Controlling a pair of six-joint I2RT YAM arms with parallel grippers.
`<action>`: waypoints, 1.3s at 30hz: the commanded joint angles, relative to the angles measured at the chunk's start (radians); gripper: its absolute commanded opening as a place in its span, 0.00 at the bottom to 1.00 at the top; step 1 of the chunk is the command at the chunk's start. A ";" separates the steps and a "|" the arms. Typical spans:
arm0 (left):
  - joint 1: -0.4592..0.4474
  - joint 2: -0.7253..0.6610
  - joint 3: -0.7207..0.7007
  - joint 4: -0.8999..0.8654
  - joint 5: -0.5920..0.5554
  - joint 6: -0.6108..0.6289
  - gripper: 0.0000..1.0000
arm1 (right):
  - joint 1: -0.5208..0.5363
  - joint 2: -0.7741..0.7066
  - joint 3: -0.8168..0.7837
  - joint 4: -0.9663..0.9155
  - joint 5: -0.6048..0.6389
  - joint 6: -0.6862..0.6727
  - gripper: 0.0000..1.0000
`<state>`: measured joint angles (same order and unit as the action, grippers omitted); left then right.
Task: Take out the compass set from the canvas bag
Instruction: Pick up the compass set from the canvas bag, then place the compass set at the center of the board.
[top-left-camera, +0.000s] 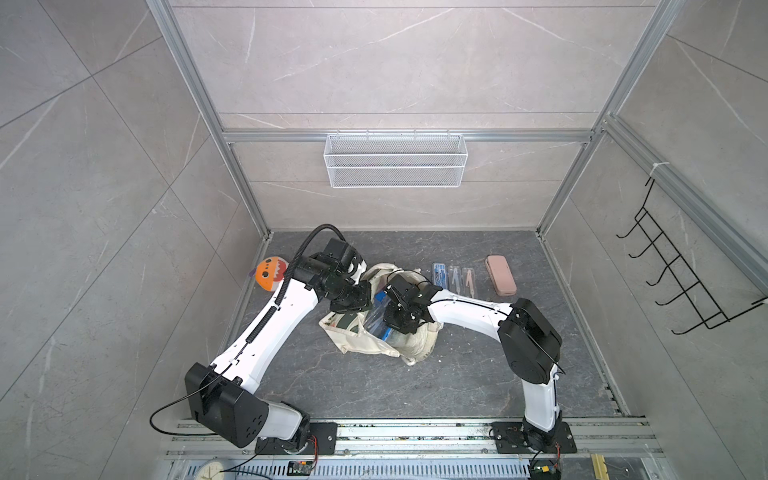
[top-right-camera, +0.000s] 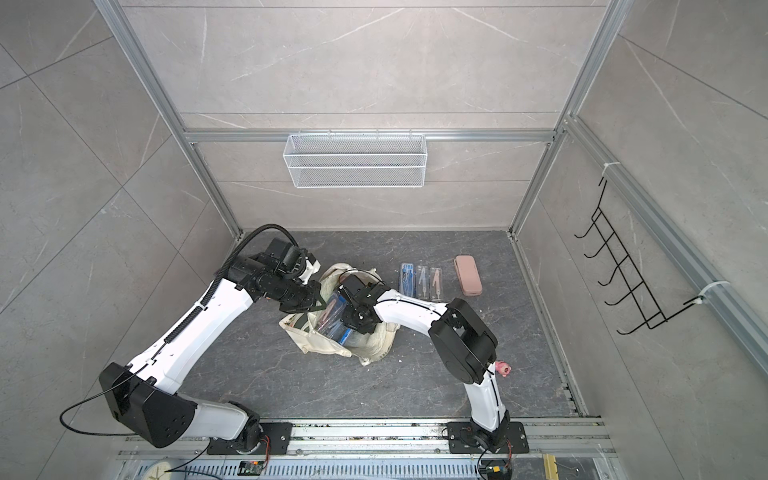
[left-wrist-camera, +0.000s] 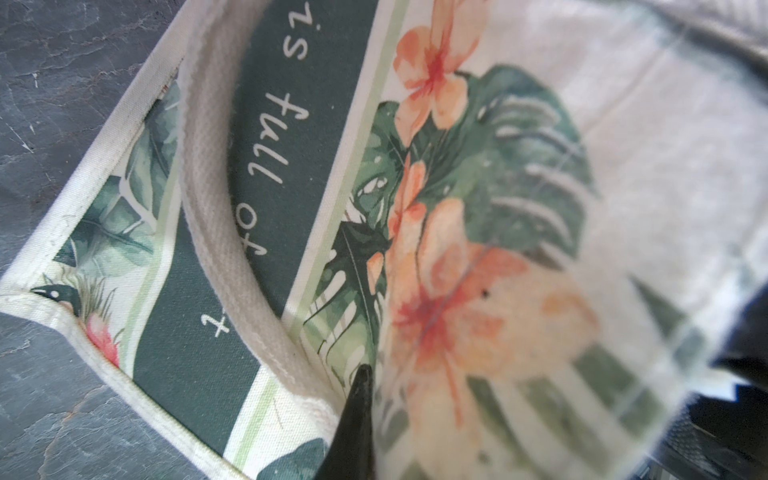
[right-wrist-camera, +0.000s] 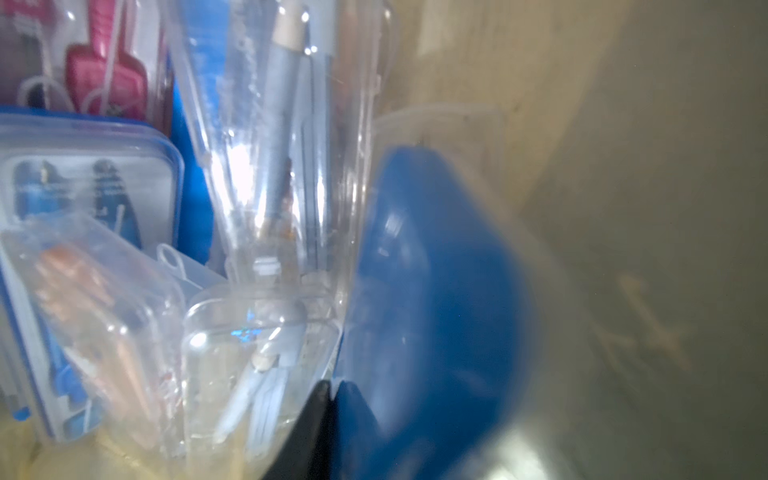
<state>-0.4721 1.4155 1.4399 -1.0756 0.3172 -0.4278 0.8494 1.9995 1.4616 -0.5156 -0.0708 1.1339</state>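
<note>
The left arm and right arm reach in from the bench's front edge, elbows bent. The left end effector is pinched on the canvas bag's rim; the right end effector points down, its jaws hidden.

canvas bag mid-table, compass sets inside it, three more sets to its right, plush toy far left

The canvas bag is showing cream cloth, a dark green panel with white lettering, and peach flowers over green leaves. The compass sets are showing clear cases with blue and pink parts. The plush toy is looking orange, the flat case pale pink.
</note>
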 joint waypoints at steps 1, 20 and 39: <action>0.002 0.006 0.040 -0.008 0.015 -0.009 0.00 | -0.014 -0.044 -0.005 -0.061 0.040 -0.022 0.20; 0.001 0.033 0.043 0.036 -0.016 -0.028 0.00 | -0.019 -0.355 0.086 -0.288 -0.032 -0.447 0.09; 0.001 0.018 0.058 0.042 -0.027 -0.022 0.00 | -0.414 -0.535 -0.061 -0.532 0.008 -0.702 0.09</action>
<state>-0.4717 1.4456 1.4631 -1.0466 0.2920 -0.4454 0.4690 1.4090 1.4296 -0.9352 -0.1184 0.4911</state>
